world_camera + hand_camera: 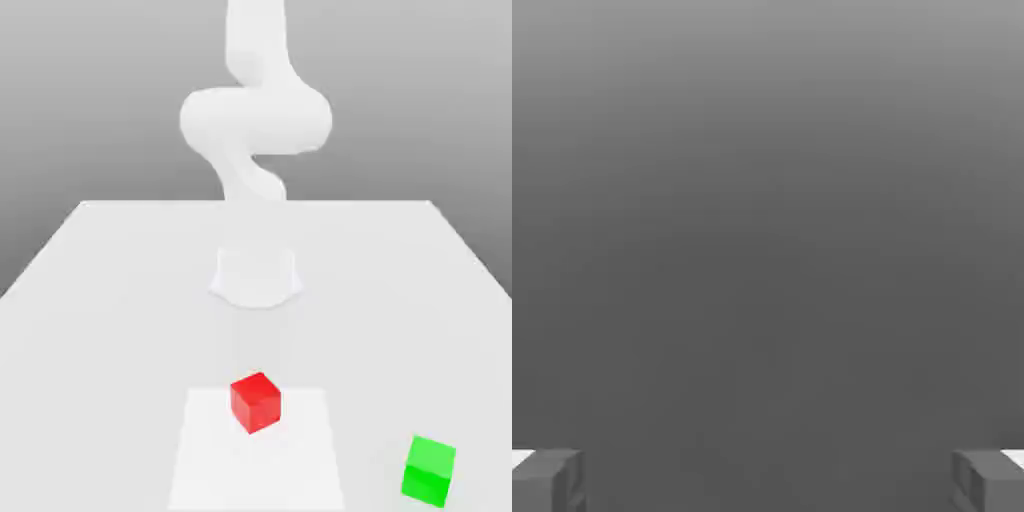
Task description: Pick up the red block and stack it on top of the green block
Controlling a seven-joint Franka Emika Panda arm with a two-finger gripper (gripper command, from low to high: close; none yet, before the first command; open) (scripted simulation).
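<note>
The red block [255,401] rests on the table [120,280], near the front edge and roughly midway between the side edges, turned so that one vertical corner faces the exterior camera. It sits on a paler square patch [300,470] of the tabletop. The green block [429,469] stands close to the front edge toward the exterior view's right corner, well apart from the red block and likewise rotated. Neither block touches anything but the table.

Handling assessment: the red block appears rigid, with flat faces, crisp edges and a glossy finish. It is judged light, being small and plain, and not fragile. The gloss suggests some risk of slip, so the hold should be taken on two opposite vertical faces, centred, rather than across corners. Because the cube is rotated relative to the table edges, the fingers would likely need to be turned to match its faces. The green block's flat top offers a seat about the same size as the red block's base, so placement needs to be centred.

Tool state: in the hand view the gripper [768,480] has its two fingertips [547,480] spread wide apart with nothing between them. The arm [255,110] rises from the table's rear portion.

Containers: none observed on the table.
</note>
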